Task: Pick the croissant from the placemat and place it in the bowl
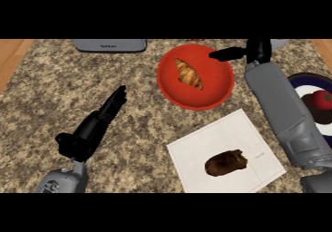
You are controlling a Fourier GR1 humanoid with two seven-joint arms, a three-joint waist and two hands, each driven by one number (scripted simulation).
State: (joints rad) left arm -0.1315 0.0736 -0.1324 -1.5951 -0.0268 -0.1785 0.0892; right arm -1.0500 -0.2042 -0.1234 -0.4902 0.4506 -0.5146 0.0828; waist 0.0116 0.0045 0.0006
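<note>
The croissant [189, 74] lies inside the red bowl [222, 90] at upper centre, so my right hand [244, 52] hangs open beside the rim, holding nothing; my left hand [95, 126] rests open at lower left

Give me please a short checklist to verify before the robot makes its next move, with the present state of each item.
1. Croissant lies inside the red bowl: ok.
2. Right hand is off the croissant, at the bowl's far rim: ok.
3. Right hand's fingers open: cannot tell.
4. Left hand is open, above the counter, left of the bowl: ok.
5. White placemat is free of the croissant; only a dark brown item lies on it: ok.
6. Plate with a tomato is partly behind the right forearm: ok.
</note>
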